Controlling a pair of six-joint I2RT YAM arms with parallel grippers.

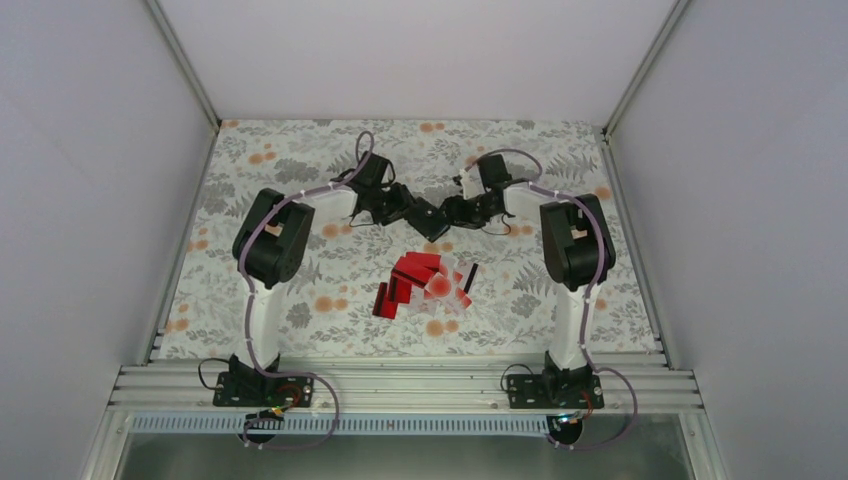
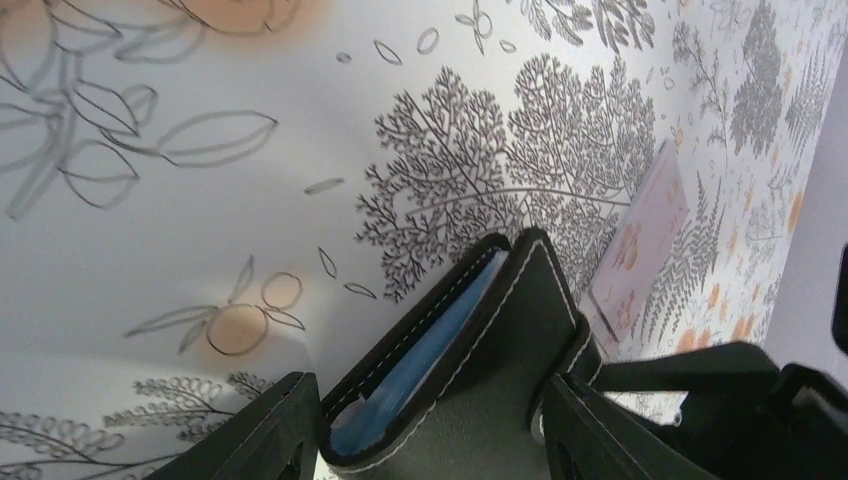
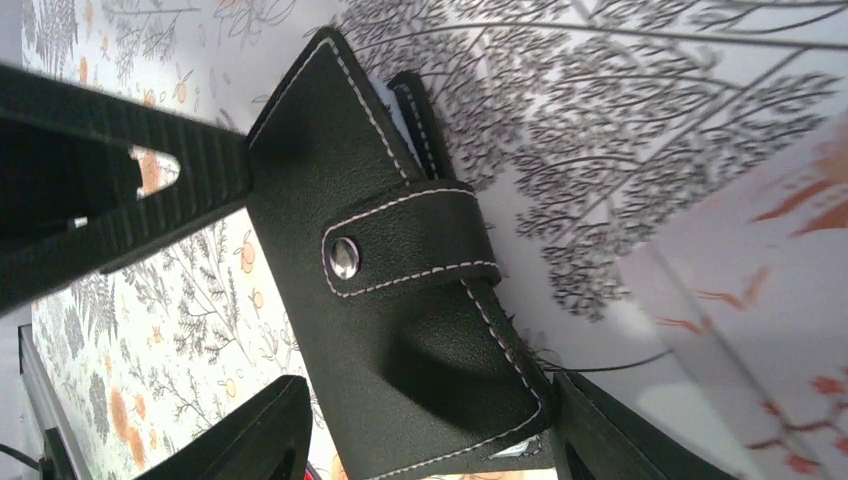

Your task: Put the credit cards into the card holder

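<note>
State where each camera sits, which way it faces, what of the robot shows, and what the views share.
Top external: above and behind the bases, looking down at the table; both arms show whole, left gripper and right gripper meeting at the card holder, credit cards nearer.
Left wrist: on the left arm, looking along its fingers at the holder's open edge.
Right wrist: on the right arm, facing the holder's snap strap; its own fingers and a left-arm finger show.
Shared: all three show the card holder.

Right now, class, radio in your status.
Left gripper and right gripper clamped on wallet, strap buttoned. Cards heaped loose on table. Wallet between the grippers.
</note>
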